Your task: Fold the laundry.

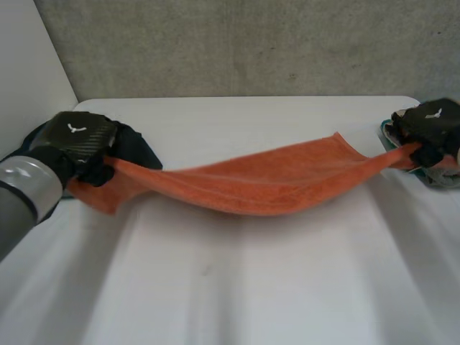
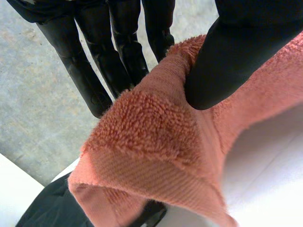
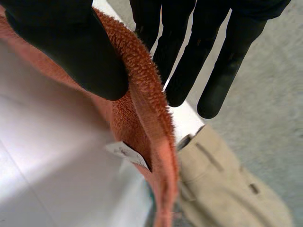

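Observation:
An orange towel (image 1: 266, 180) hangs stretched between both hands above the white table (image 1: 237, 287), sagging in the middle. My left hand (image 1: 75, 140) holds its left end; in the left wrist view the thumb (image 2: 227, 61) pinches the towel (image 2: 151, 142) against the fingers (image 2: 123, 52). My right hand (image 1: 431, 126) holds the right end. There the thumb (image 3: 71, 47) presses the towel's edge (image 3: 142, 94) against the fingers (image 3: 189, 56), and a small white label (image 3: 125, 153) hangs from the cloth below.
A dark cloth (image 1: 140, 147) lies on the table beside and under my left hand. At the table's right edge, by my right hand, sits a pile of clothes with a beige garment (image 3: 227, 189) in it. A concrete wall (image 1: 251, 43) stands behind the table.

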